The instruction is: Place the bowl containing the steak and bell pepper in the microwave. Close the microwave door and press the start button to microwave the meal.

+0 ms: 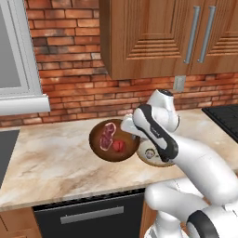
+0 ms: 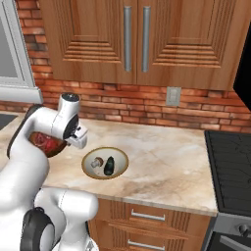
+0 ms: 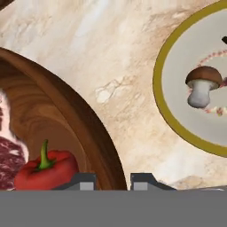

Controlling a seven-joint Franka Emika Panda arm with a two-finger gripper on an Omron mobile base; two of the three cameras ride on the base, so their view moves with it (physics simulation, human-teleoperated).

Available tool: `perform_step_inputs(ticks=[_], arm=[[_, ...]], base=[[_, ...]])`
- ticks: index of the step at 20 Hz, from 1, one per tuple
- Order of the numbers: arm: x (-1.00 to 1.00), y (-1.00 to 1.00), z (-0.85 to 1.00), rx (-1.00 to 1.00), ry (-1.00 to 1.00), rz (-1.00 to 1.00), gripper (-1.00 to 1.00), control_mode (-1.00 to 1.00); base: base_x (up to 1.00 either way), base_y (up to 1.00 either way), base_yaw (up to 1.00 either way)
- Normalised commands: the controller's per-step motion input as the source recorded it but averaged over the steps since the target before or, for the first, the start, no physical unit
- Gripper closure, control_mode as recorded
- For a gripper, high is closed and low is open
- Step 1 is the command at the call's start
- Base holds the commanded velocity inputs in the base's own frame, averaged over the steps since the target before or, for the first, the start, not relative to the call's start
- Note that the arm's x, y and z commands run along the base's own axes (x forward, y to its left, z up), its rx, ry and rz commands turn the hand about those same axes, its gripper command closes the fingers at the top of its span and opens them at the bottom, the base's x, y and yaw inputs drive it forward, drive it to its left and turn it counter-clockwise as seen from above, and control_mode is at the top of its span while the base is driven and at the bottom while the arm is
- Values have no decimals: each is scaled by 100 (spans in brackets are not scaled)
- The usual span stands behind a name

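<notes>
left base view: a marbled counter (image 1: 51, 158) under brick wall and wooden cabinets lies below the lifted wooden bowl (image 1: 114, 141) with steak (image 1: 108, 134) and bell pepper (image 1: 119, 146). right base view: a black stove (image 2: 230, 166) at right, a cream dish (image 2: 105, 163) nearby. hand view: the hand (image 3: 113, 182), narrowly parted, straddles the bowl's rim, apparently gripping it; a mushroom (image 3: 202, 86) lies in the dish.

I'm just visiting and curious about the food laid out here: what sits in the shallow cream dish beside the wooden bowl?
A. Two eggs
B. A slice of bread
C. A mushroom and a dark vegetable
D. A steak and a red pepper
C: the cream dish holds a brown-capped mushroom and a dark vegetable, while the steak and red bell pepper lie in the wooden bowl.
</notes>
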Motion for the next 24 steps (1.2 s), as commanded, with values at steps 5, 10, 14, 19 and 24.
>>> perform_step_inputs(ticks=[5, 10, 14, 19, 24], arm=[[-50, -88, 70, 0, 0, -9, 100, -100], [-33, -94, 71, 6, 2, -13, 100, -100], [-41, -96, 44, 17, 1, -12, 100, -100], [-26, -61, 17, 5, 0, -5, 100, -100], [-33, -16, 1, 0, 0, 0, 100, -100]], base=[[0, 0, 0], [0, 0, 0], [0, 0, 0], [0, 0, 0], [0, 0, 0]])
